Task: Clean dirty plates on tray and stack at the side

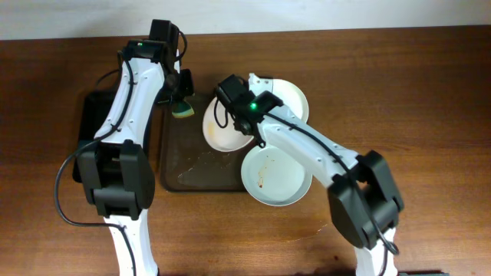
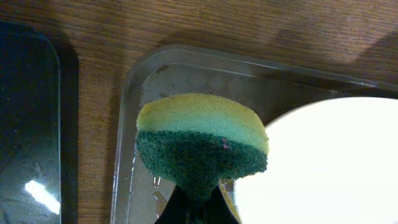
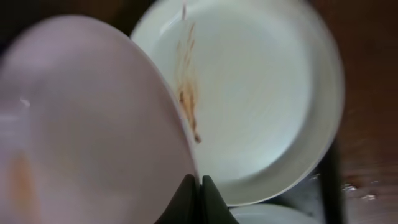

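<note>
My left gripper (image 1: pixel 181 101) is shut on a yellow-and-green sponge (image 1: pixel 183 110) above the back left corner of the dark brown tray (image 1: pixel 192 172). In the left wrist view the sponge (image 2: pixel 200 140) hangs over the tray's base, next to a white plate (image 2: pixel 323 162). My right gripper (image 1: pixel 232 116) is shut on the rim of that plate (image 1: pixel 219 130) and holds it tilted over the tray. The right wrist view shows the fingers (image 3: pixel 200 186) pinching the held plate (image 3: pixel 93 124). Behind it lies a second plate (image 3: pixel 267 93) with brown smears, which overhangs the tray's right edge (image 1: pixel 276 180). A third plate (image 1: pixel 291 98) lies at the back right.
A smaller black tray (image 1: pixel 88 126) lies on the wooden table left of the brown tray; it also shows in the left wrist view (image 2: pixel 28 124). Pale smears and water mark the brown tray's base (image 1: pixel 201 162).
</note>
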{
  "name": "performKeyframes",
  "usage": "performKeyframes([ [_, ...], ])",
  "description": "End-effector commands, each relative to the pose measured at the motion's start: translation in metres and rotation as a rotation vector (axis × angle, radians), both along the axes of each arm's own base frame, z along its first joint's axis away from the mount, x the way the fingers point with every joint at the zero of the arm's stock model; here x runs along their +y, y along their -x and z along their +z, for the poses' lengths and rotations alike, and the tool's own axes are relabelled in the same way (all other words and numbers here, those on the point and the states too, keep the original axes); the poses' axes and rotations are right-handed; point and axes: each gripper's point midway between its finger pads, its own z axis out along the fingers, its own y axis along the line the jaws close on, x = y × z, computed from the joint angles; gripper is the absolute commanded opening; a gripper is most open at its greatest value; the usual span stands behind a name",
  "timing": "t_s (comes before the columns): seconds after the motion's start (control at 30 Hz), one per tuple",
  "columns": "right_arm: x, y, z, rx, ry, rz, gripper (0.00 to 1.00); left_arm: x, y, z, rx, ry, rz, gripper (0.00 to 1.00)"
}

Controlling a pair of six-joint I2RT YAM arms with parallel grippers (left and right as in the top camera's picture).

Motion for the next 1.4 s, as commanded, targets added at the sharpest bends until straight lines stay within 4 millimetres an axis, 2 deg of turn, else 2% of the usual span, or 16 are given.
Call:
performKeyframes([
  [0.0,-0.017,0.007,0.086,-0.253,0.249,0.014,0.04,0.005,0.003,-0.006,0.012,-0.013,-0.002,0.01],
  [0.1,-0.006,0.035,0.14,-0.502,0.596,-0.002,0.04,0.013,0.002,-0.014,0.018,-0.013,0.013,0.01],
  [0.2,0.019,0.057,0.159,-0.626,0.621,0.003,0.04,0.014,0.001,-0.017,0.019,-0.013,0.017,0.01],
  [0.37,0.02,0.058,0.16,-0.633,0.623,0.0,0.04,0.014,0.001,-0.017,0.018,-0.013,0.017,0.01],
  [0.47,0.014,0.049,0.118,-0.419,0.434,0.046,0.04,0.014,0.001,-0.017,0.02,-0.013,0.016,0.01],
  [0.6,-0.043,0.039,0.09,-0.108,0.146,-0.036,0.04,0.016,0.001,-0.017,0.021,-0.026,0.019,0.01],
  [0.7,-0.119,0.02,0.087,0.044,-0.033,-0.131,0.04,0.022,0.002,-0.017,0.022,-0.065,0.025,0.01],
  [0.73,-0.165,0.014,0.079,0.102,-0.09,-0.216,0.04,0.022,0.002,-0.017,0.022,-0.065,0.025,0.01],
  [0.83,-0.242,0.018,0.062,0.159,-0.143,-0.389,0.04,0.023,0.003,-0.017,0.025,-0.066,0.025,0.01],
  [0.9,-0.298,0.035,0.03,0.207,-0.178,-0.536,0.04,0.023,0.003,-0.017,0.025,-0.066,0.025,0.01],
  [1.03,-0.354,0.063,-0.035,0.224,-0.26,-0.698,0.04,0.022,0.003,-0.017,0.025,-0.065,0.025,0.01],
  [1.13,-0.372,0.069,-0.054,0.187,-0.267,-0.743,0.07,0.022,0.003,-0.017,0.025,-0.065,0.025,0.01],
  [1.17,-0.373,0.068,-0.053,0.182,-0.267,-0.743,0.2,0.022,0.003,-0.017,0.025,-0.065,0.025,0.01],
  [1.2,-0.37,0.066,-0.053,0.18,-0.279,-0.736,0.62,0.022,0.003,-0.017,0.025,-0.065,0.025,0.01],
  [1.23,-0.364,0.064,-0.052,0.185,-0.315,-0.719,0.72,0.022,0.003,-0.017,0.025,-0.065,0.025,0.01],
  [1.37,-0.31,0.037,-0.005,0.174,-0.527,-0.423,0.73,0.022,0.003,-0.017,0.025,-0.065,0.025,0.01],
])
